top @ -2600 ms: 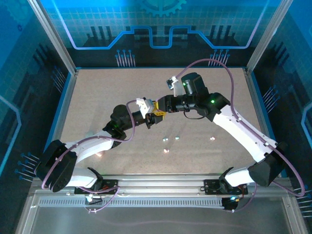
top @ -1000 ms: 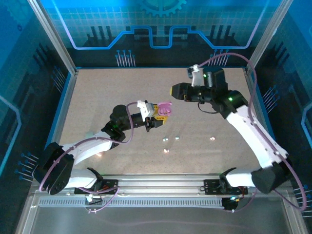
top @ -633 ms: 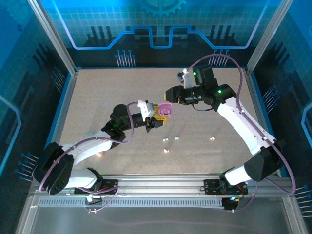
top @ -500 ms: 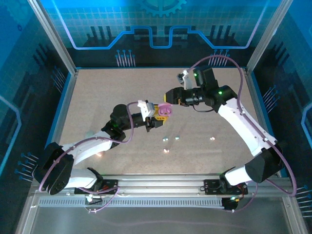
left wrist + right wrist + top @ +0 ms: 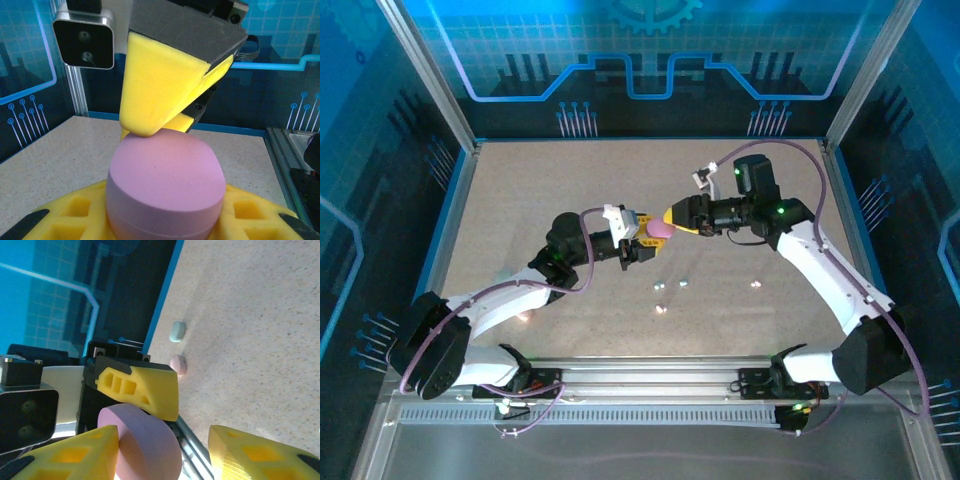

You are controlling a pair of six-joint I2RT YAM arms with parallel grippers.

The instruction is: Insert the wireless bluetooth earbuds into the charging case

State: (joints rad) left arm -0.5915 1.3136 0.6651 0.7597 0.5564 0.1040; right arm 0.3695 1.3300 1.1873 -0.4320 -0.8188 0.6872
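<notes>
Left gripper is clamped on the pink charging case, raised mid-table. Right gripper has jaws apart, one pad on the lid. Earbuds lie nearer. Case looks hard and slippery; grip the lid rim.

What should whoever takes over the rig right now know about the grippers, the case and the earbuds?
Left gripper: jaws shut on the pink charging case, held off the table.
Right gripper: jaws open, one finger touching the case's top.
Earbuds: several lie loose on the table.
Done: case in hand. Left: pick up and seat the earbuds.
</notes>
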